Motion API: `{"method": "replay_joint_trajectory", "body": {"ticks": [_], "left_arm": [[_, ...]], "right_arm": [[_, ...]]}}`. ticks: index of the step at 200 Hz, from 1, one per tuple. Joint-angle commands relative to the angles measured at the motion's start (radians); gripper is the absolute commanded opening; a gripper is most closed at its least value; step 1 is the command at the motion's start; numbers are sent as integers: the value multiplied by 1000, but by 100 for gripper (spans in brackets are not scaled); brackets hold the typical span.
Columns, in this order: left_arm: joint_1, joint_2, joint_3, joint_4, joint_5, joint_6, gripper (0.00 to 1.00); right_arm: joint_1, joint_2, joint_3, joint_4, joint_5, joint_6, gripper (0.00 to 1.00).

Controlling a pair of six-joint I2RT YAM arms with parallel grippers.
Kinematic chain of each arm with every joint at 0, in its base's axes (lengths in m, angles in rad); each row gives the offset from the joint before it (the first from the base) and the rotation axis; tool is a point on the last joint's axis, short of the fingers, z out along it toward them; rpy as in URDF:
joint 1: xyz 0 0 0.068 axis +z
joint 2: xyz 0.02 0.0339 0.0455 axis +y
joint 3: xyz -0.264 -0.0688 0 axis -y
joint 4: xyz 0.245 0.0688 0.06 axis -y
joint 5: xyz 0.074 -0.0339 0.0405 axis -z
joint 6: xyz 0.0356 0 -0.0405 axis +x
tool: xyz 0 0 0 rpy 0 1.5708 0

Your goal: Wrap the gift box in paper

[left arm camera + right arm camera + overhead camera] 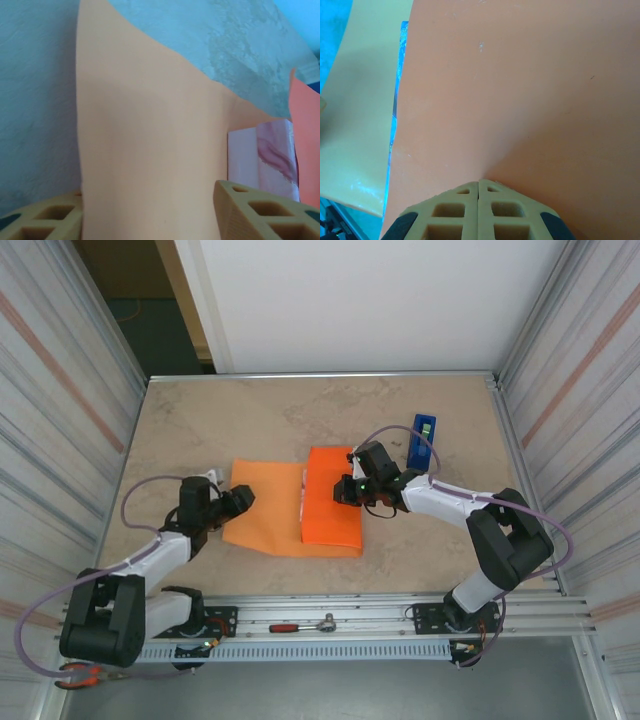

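Observation:
The orange paper [265,518] lies flat at the table's middle, and its right part is folded over the gift box. The box's pink and white marbled side [267,160] shows under that flap [333,508]. My left gripper [240,500] is at the sheet's left edge. Its fingers stand apart, one on each side of the paper [150,125], so the left gripper [150,216] is open. My right gripper [346,490] rests on top of the folded flap. Here the right gripper [479,183] is shut, its tips pressing on the paper [520,90].
A blue tape dispenser [421,440] lies just beyond the right arm. A ratchet wrench [305,625] sits on the front rail, with red pliers [85,675] at the near left. Corrugated walls [60,420] close both sides.

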Motion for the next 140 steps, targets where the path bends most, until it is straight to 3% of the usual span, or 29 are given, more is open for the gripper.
{"method": "replay_joint_trajectory", "body": {"ticks": [1,82,97,109,140], "left_arm": [[20,-33,-24,-86,14,-6,50],[41,-120,-46,-165,-7,-15,30],[40,-138,-52,-175,-4,-14,17],[41,-154,-52,-178,7,-9,0],[31,-219,-41,-175,71,0,0]], "right_arm": [[18,32,-20,-85,9,-25,0],[19,30,-18,-89,9,-26,0],[20,31,-17,-91,10,-27,0],[20,30,-18,-91,8,-27,0],[20,31,-16,-91,8,-27,0]]}}
